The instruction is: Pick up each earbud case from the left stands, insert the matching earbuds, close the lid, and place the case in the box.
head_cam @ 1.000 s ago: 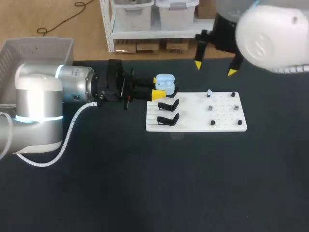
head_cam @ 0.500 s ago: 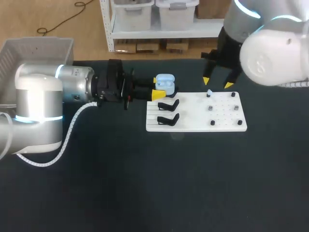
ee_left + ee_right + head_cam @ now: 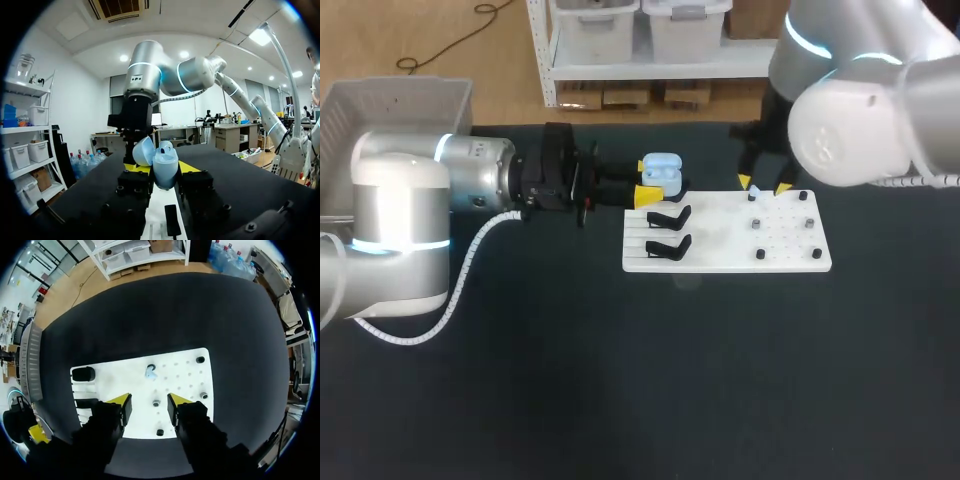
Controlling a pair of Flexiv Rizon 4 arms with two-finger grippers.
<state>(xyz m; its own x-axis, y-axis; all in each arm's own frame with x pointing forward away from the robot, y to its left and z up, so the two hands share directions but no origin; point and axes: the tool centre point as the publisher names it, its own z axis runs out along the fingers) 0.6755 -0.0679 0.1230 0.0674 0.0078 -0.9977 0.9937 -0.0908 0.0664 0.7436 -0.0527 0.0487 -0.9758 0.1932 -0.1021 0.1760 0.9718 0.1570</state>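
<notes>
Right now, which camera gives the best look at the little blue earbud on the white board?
The right wrist view: the earbud lies clearly on the board, just ahead of the right gripper. The head view shows it only as a pale speck. The left wrist view shows the earbud case, not the earbud.

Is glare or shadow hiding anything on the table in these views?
Head view: right arm's pale shell shines bright, white board reads fine. Left wrist view: no glare on the blue case. Right wrist view: the earbud is evenly lit, no shadow over it.
</notes>
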